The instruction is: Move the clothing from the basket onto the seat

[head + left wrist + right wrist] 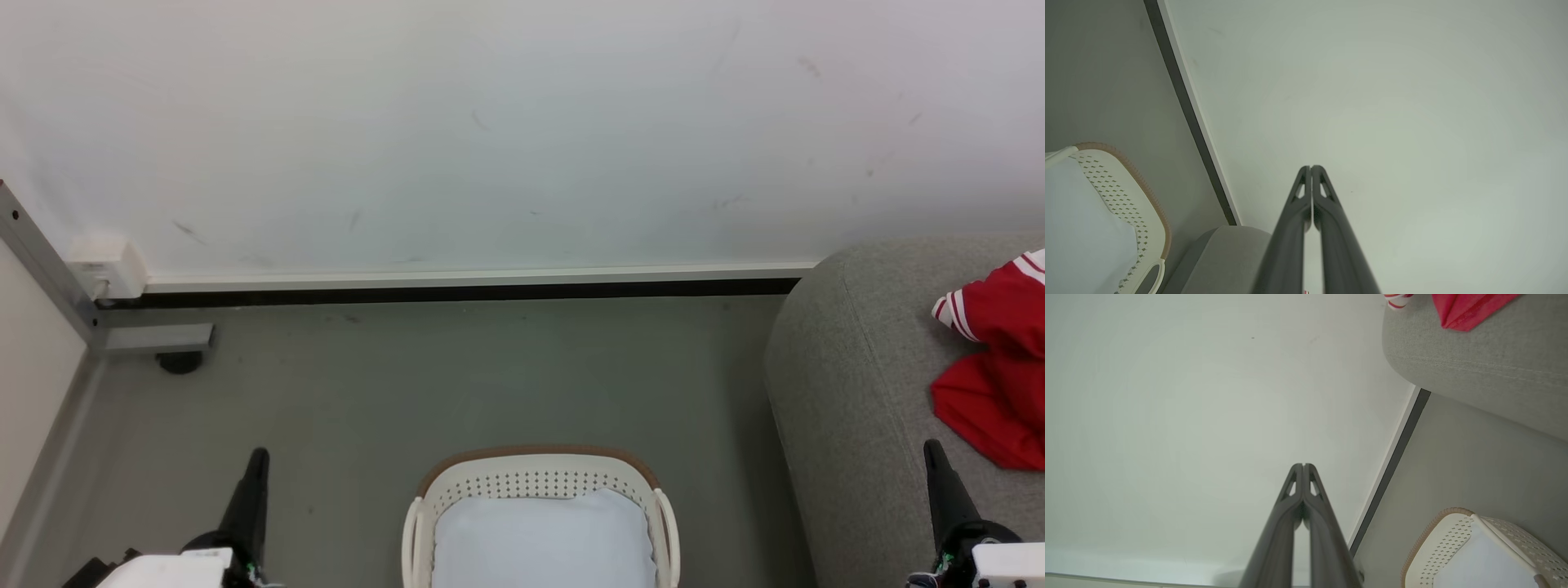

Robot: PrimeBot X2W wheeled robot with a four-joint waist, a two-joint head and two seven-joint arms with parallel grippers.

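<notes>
The red clothing [998, 359] with white-striped trim lies bunched on the grey seat [849, 384] at the right; a red corner [1461, 310] of it shows in the right wrist view. The cream basket [535, 478] stands on the floor at the bottom centre, holding just its pale white pad [543, 543]. My left gripper [258, 456] points up at the lower left, shut and holding nothing. My right gripper [932, 449] rises at the lower right over the seat's front, just below the clothing, shut and holding nothing. Both pairs of fingertips [1311, 168] press together in the wrist views [1303, 465].
A white wall [490, 131] with a dark skirting strip [457, 291] runs behind the grey floor [457, 376]. A grey metal frame leg with a round foot [178, 359] and a white socket box [106, 265] stand at the left.
</notes>
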